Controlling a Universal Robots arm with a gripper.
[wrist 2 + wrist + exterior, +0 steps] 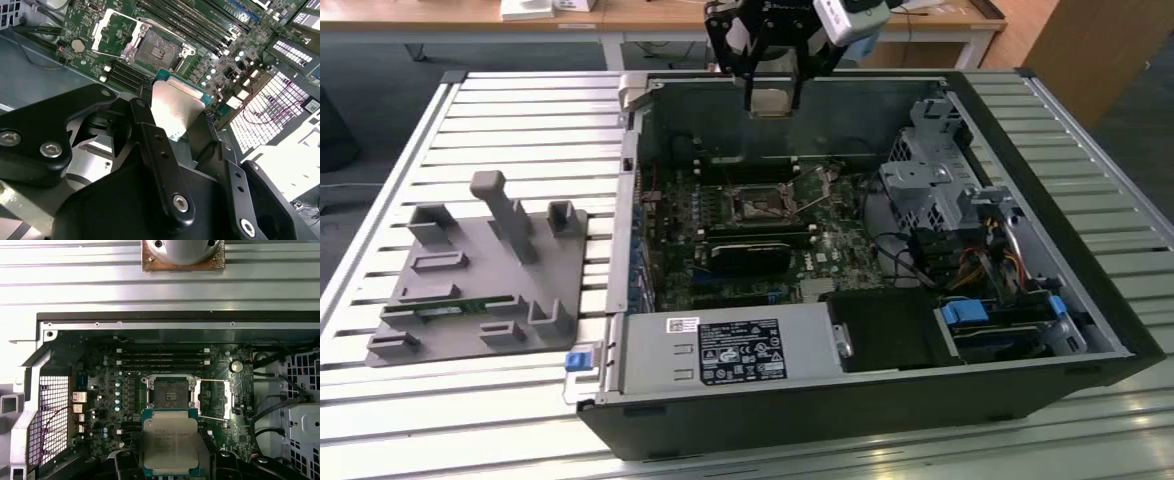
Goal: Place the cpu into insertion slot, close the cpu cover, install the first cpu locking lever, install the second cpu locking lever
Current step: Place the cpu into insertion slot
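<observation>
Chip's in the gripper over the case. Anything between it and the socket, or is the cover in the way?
Nothing visible does. The gripper holds the chip above the board; the socket lies bare, its dark centre showing. The cover stands swung open beside the socket, off its opening.

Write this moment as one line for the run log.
gripper jaws: shut on cpu | insertion slot: empty | cpu cover: open

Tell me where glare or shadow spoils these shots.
Second wrist view: the perforated case panel is washed out white and the cpu shines pale. First wrist view: the slatted table glares, yet the insertion slot is evenly lit. Exterior view: the motherboard lies in shade.
</observation>
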